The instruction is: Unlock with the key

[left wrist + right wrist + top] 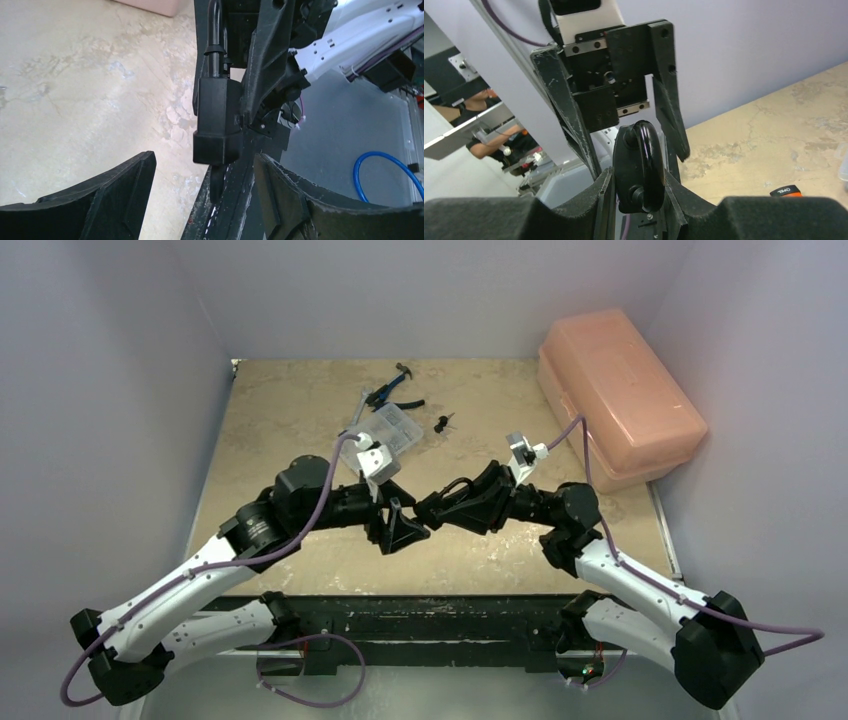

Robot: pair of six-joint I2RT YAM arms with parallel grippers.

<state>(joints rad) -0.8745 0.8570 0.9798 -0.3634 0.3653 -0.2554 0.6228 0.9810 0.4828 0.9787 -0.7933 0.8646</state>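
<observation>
Clamping the padlock (640, 167), the right gripper (639, 197) is steadying it above the surface (75, 75). The left gripper (205, 165), jaws apart, is straddling the key (215, 184) at the padlock's base, needing a square grip.

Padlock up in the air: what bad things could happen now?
1. Only the right gripper pinches the padlock above the table. If it slips, the padlock could drop.
2. The left gripper stands open around what looks like the key poking from the padlock's bottom. Nothing holds the key, so it might fall out.
3. The two grippers are very close and might bump.
</observation>
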